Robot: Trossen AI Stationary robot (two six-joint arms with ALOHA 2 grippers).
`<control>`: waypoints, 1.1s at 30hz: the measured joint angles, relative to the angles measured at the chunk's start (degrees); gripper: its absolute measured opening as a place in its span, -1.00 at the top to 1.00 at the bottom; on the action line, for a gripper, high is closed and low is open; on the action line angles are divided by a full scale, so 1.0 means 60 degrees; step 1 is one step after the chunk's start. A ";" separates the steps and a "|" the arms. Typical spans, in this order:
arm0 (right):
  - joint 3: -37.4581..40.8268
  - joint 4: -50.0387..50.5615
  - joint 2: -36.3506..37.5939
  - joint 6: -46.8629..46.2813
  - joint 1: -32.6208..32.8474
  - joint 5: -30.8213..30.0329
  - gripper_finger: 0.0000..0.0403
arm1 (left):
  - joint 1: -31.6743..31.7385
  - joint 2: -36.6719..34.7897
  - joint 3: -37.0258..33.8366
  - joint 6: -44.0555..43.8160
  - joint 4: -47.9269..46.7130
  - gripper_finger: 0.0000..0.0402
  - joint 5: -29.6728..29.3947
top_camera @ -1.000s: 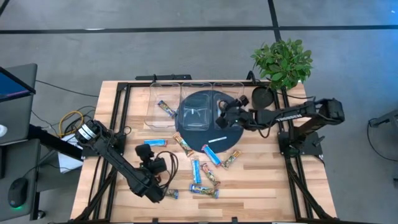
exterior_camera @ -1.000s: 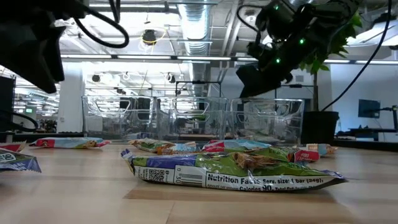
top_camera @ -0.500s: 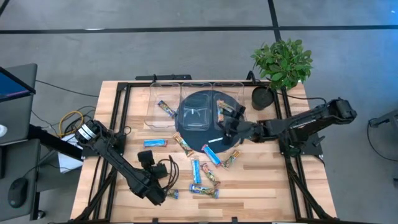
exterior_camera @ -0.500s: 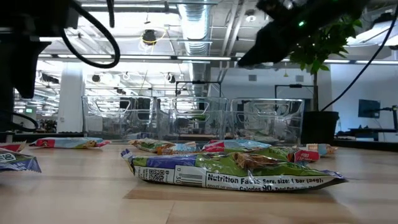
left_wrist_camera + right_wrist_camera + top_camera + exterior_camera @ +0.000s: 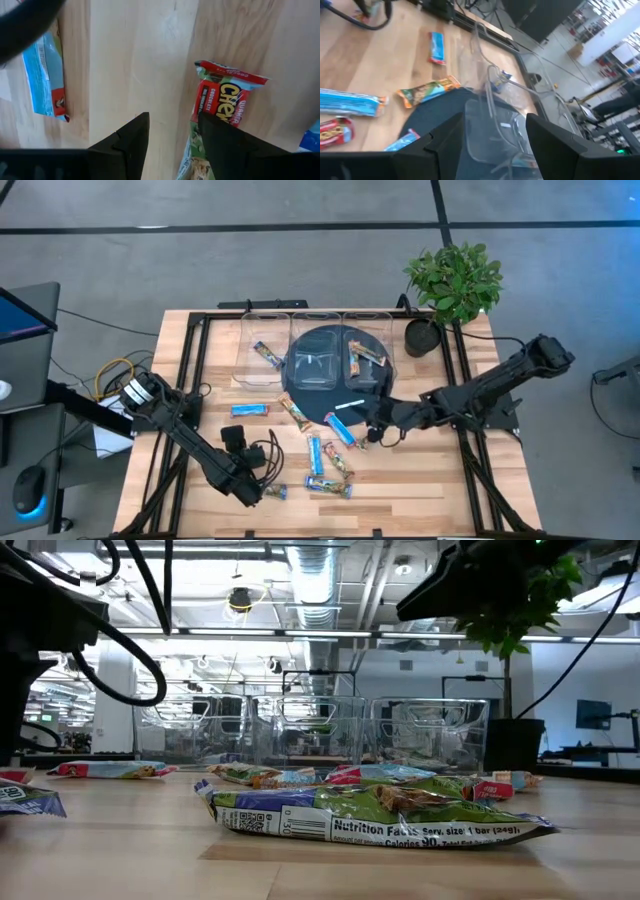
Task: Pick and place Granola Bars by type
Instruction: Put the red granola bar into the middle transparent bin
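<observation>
Wooden table [image 5: 420, 470] from above: Granola Bars [image 5: 330, 465] scattered at six o'clock, my right gripper [image 5: 374, 423] spread beside them. Left wrist view: left gripper [image 5: 170, 131] spread, empty, above a red bar [image 5: 222, 97]; I'd centre it before closing.

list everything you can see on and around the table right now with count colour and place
Granola bars: about a dozen, blue, red and orange-green; most loose on the wood, three in bins.
Clear bins: three, transparent, along the far edge.
Round mat: one, dark, mid-table.
White strip: one, on the mat.
Potted plant: one, green, far right corner.
Table: one, light wood.
Left gripper: open, over near-left bars.
Right gripper: open, above the mat's near edge.
</observation>
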State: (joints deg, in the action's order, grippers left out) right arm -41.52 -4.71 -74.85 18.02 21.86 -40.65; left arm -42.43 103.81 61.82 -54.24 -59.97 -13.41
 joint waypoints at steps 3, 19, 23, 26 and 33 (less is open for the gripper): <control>0.0000 0.0000 0.0000 -0.0073 0.0099 -0.0003 -0.03 | -0.0009 -0.0034 -0.0011 0.0002 -0.0016 0.14 0.0020; 0.0180 0.0442 -0.0080 -0.1009 -0.0228 0.0036 -0.02 | -0.0162 -0.0965 -0.0019 -0.0586 0.0347 0.14 0.0429; 0.0437 0.0315 -0.0084 -0.1074 -0.0223 0.0041 -0.02 | -0.0158 -0.0961 -0.0543 -0.0613 0.1064 0.14 0.0771; 0.0437 0.0279 -0.0080 -0.1188 -0.0224 0.0045 -0.02 | -0.0158 -0.0961 -0.0779 -0.0839 0.1194 0.14 0.0914; 0.0433 0.0281 -0.0080 -0.1286 -0.0018 0.0052 -0.02 | -0.0158 -0.0965 -0.1352 -0.1329 0.1318 0.14 0.1562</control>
State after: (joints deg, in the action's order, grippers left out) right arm -38.92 -3.03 -75.33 10.30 21.76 -40.34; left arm -43.37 98.02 53.71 -62.21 -52.07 -4.04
